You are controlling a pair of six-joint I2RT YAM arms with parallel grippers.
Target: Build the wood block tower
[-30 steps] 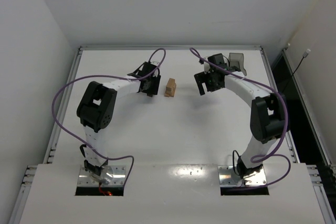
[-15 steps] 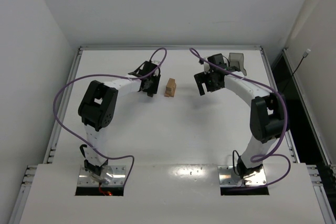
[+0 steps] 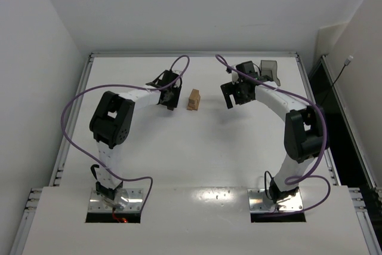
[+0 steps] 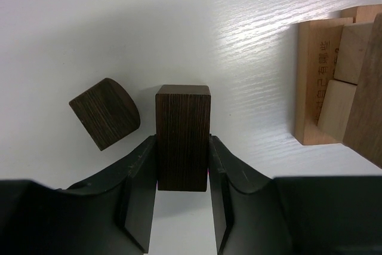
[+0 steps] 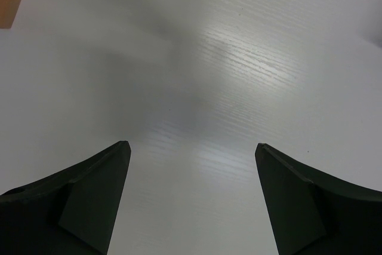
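Left fingers on a dark bar beside the tower; right fingers idle and wide.

Left wrist view: left fingers (image 4: pixel 140 195) stand narrow, one pad against each long side of a dark brown bar (image 4: pixel 182 137) that lies flat on the white worktop (image 4: pixel 119 28). A dark rounded piece (image 4: pixel 105 113) lies just left of the bar, tilted, not touching it. The tower (image 4: pixel 325 82) is off to the right, apart from the bar: light tan pieces on a tan base, with a dark edge at the frame's border. Top view: the tower (image 3: pixel 194 100) sits mid-worktop between the two arms, the left arm close on its left. Right fingers (image 5: pixel 89 201) spread wide over bare worktop, nothing between them. A grey tray (image 3: pixel 270 71) sits at the far right, behind the right arm.
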